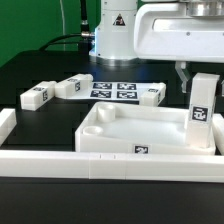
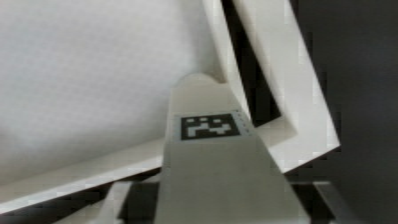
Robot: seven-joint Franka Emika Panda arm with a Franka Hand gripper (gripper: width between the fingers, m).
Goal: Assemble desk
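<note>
Exterior view: the gripper (image 1: 193,76) is closed partway on 1 leg (image 1: 200,112) and holds it upright by its upper end. The leg's lower end meets the tray (image 1: 110,135) at the corner on the exterior view's right; seating cannot be confirmed. The tray lies on the tabletop (image 1: 45,125), beside the wall (image 1: 100,165) along the near edge. 3 spare legs (image 1: 38,95) (image 1: 72,87) (image 1: 150,95) lie flat toward the far edge, flanking the marker board (image 1: 112,90). Wrist view: the leg's tag (image 2: 210,127) faces the camera.

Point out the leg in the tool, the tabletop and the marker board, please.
held leg (image 1: 200,110), exterior view, on its tagged face.
tabletop (image 1: 140,127), exterior view, on its bare floor.
marker board (image 1: 112,90), exterior view, on its middle among the tags.
</note>
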